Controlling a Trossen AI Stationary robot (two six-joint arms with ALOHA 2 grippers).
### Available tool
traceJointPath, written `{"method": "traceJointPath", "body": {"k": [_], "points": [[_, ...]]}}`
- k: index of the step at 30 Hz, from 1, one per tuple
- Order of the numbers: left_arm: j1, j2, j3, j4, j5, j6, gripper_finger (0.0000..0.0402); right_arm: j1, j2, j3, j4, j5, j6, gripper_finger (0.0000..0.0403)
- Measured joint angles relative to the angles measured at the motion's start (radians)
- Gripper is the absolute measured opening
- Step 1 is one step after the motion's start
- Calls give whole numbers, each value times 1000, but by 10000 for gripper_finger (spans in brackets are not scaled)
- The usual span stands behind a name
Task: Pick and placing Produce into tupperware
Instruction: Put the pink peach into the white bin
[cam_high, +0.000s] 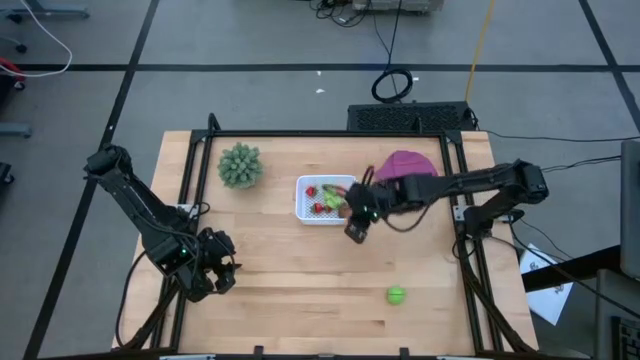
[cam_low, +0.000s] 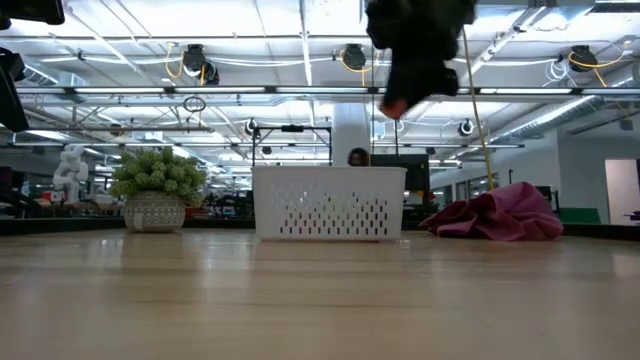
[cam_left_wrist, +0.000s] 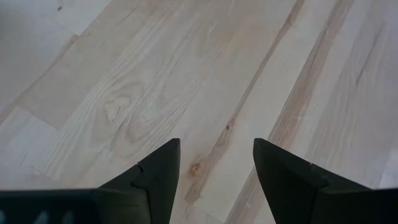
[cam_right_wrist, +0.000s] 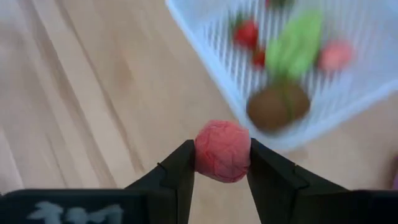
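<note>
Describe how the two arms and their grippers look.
Both arms are dark, jointed and slim. The left gripper has two black wedge-shaped fingers tapering to blunt tips. The right gripper has matching black fingers, with pale lettering on the body behind them.

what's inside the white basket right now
The white basket holds a brown oval, a green piece and red and pink bits. In the low view its walls hide them all.

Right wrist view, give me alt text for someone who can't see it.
The right pincer grips a pink ball between its dark fingers, raised over a wooden table. Beyond it sits a white basket holding a brown oval, a green piece and red and pink bits.
</note>
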Motion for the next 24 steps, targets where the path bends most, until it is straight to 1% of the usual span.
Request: {"method": "traceJointPath", "body": {"k": [2,6,11,13,15,17,24], "points": [[0,0,0,0,0,0,207,-40,0,17,36,-10,-46,121],[0,0,0,0,0,0,207,-125,3,22,105,-93,-121,121],[0,0,0,-1,0,-1,207,-206,74,28,180,-205,-205,121],[2,0,0,-1,0,-1,207,-226,128,68,169,-239,-244,121],[1,0,0,-2,-1,-2,207,-239,187,137,115,-241,-294,121],[2,0,0,-3,-1,-2,207,-250,253,233,39,-241,-339,121],[2,0,0,-2,-3,1,207,-297,462,580,-308,-206,-435,121]]}}
